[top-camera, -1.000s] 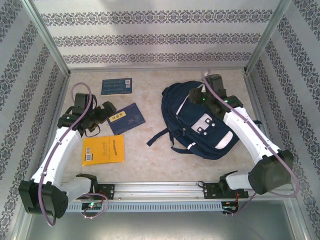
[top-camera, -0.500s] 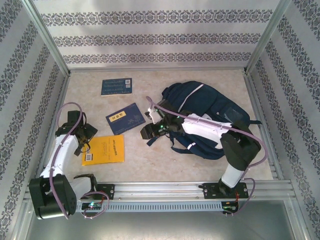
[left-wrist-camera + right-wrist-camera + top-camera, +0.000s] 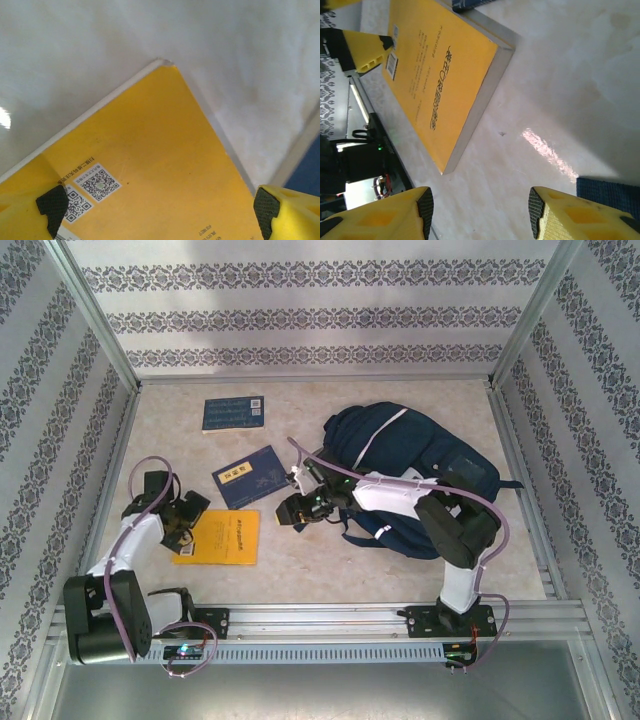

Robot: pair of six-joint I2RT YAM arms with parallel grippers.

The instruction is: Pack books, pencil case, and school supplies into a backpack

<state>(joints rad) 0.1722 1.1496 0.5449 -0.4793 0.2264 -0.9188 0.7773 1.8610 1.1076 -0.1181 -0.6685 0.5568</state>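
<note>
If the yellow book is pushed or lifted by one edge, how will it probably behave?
The yellow book lies flat on the glossy table, so a push would likely slide it, not tip it. It looks thick, so held by one edge it may sag only a little.

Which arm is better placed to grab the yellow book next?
Probably left: the left fingers, open, sit over a corner of the thick yellow-orange book; the right fingers, also open, lie short of it.
</note>
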